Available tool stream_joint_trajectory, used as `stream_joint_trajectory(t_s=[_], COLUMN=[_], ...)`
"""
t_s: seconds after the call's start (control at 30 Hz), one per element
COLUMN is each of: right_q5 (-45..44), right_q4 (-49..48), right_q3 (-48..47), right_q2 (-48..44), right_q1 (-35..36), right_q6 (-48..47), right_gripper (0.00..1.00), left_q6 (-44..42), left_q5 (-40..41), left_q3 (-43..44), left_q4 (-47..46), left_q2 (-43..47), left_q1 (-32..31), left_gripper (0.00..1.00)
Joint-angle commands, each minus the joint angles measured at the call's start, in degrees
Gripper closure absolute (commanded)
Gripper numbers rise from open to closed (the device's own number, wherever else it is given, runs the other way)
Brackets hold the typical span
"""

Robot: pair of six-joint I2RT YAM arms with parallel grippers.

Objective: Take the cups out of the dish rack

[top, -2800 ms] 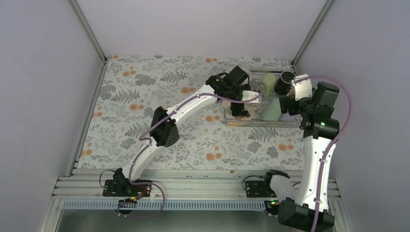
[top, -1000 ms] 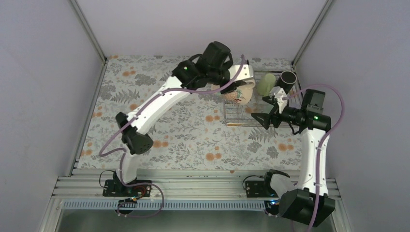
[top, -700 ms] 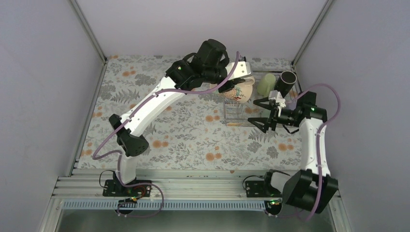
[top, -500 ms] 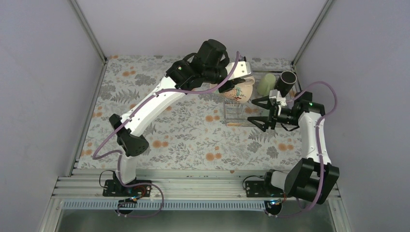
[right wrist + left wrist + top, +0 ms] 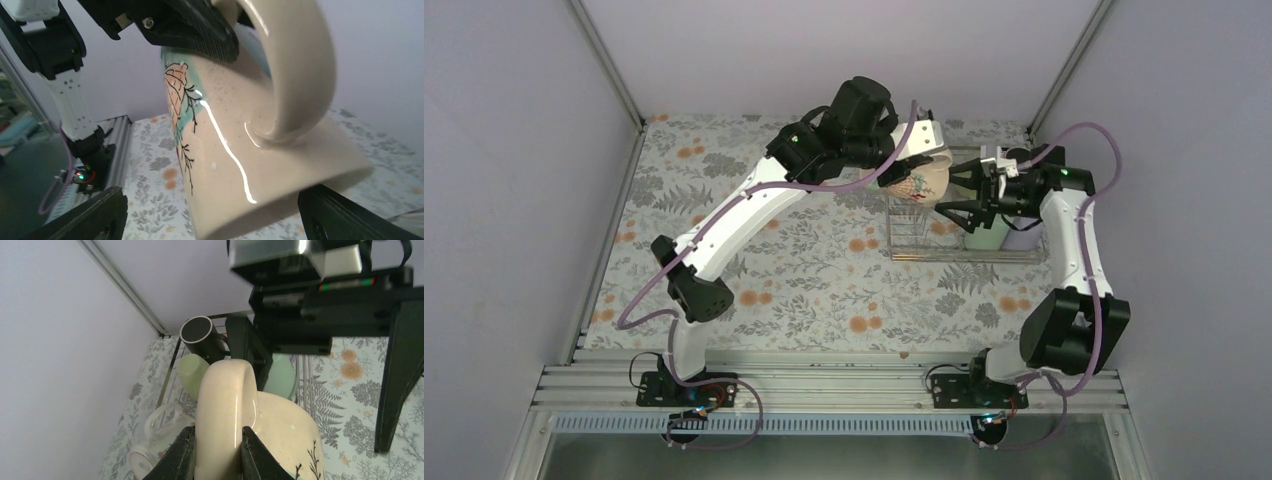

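Note:
My left gripper is shut on the handle of the cream patterned mug, which hangs in the air over the left end of the dish rack. In the left wrist view both fingers press the handle of the mug. My right gripper is open and straddles the mug's rim, one finger at its mouth and one outside. In the rack stand a black mug, a pale green mug, a green tumbler and a lavender tumbler.
Another mug lies on its side below the held one, by the rack's left rim. The floral tablecloth spreads left of the rack. Grey walls close in the back and both sides.
My right gripper has swung across from the rack's right side to the held mug, its jaws narrowing a little. The left arm holds the mug almost still.

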State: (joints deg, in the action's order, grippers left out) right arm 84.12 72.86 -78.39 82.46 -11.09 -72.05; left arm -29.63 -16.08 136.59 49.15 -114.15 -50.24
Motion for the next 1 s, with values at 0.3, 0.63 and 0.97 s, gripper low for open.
stream_joint_trajectory(t_s=[0.3, 0.63, 0.97], right_q5=[5.17, 2.67, 1.67], right_q4=[0.79, -8.26, -5.02], right_q3=[-6.86, -17.77, -25.08], right_q2=[3.87, 8.08, 12.39], right_q1=[7.03, 13.21, 16.92], right_q6=[4.70, 21.02, 21.45], right_gripper=[0.16, 0.44, 0.82], left_q6=[1.06, 0.90, -0.28], left_q5=[0.61, 2.22, 4.75], left_q3=[-3.48, -8.47, -13.42], left_q4=[-14.17, -18.66, -21.46], left_q2=[5.44, 9.51, 12.57], left_q1=[1.21, 2.41, 3.49], left_gripper=[0.98, 0.98, 0.98])
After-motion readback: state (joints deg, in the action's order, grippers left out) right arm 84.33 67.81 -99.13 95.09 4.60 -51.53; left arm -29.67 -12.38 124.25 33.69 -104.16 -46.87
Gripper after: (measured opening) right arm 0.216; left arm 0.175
